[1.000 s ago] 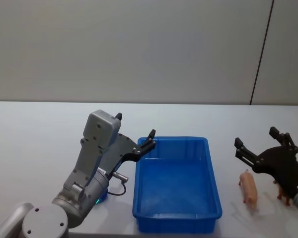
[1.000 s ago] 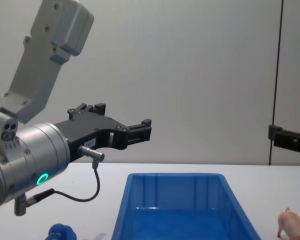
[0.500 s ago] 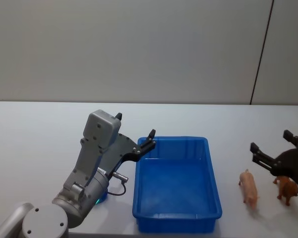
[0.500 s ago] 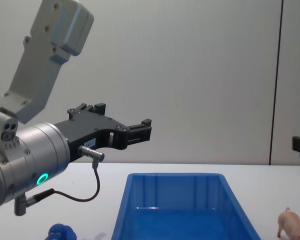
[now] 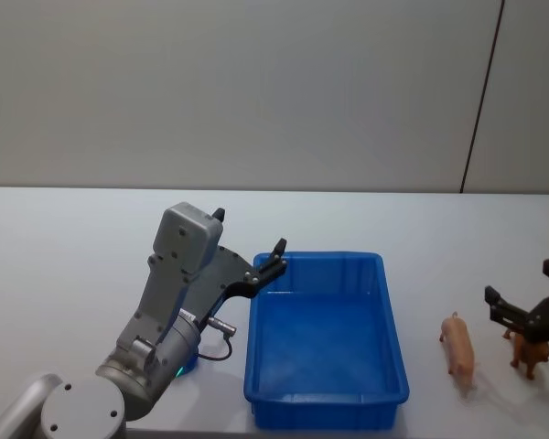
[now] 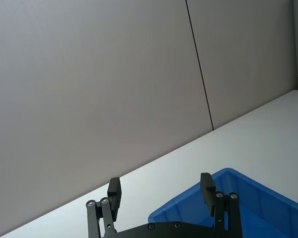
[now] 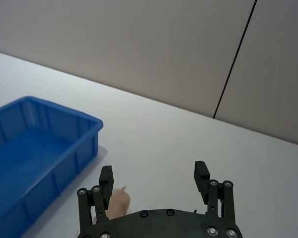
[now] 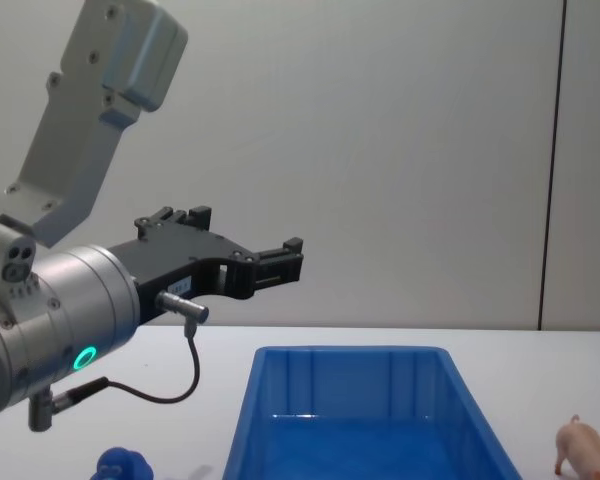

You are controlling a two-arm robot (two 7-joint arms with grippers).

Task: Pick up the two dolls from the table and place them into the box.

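Retracted right gripper (image 5: 520,283) since a second ago: then above the pink pig (image 5: 457,346), now out at the right edge of the head view, off to the pig's side. Further out again than half a second ago. No shift on left gripper (image 5: 249,233), box (image 5: 385,274) or either toy on the right.

Right gripper: jaws spread wide, nothing held. Held well above the table (image 5: 73,256). Pig to its left, on the box side, near but not touching, standing on the table between gripper and box. Brown animal (image 5: 529,354) right at the gripper body, partly covered by it, on the far side of the pig from the box. Right wrist view, same story: right gripper (image 7: 154,172) with fingers well apart, pig (image 7: 118,201) poking out just beside the base of the box-side finger, box (image 7: 64,148) further out on that same side.

Left gripper: held up above the box's far left corner, well clear of the rim in the chest view. Jaws wide apart in the left wrist view (image 6: 160,184), empty. Box (image 6: 228,198) below and ahead of the fingertips. Blue doll (image 8: 123,465) down on the table under the left arm, left of the box, back toward the arm's base and well away from the fingertips.
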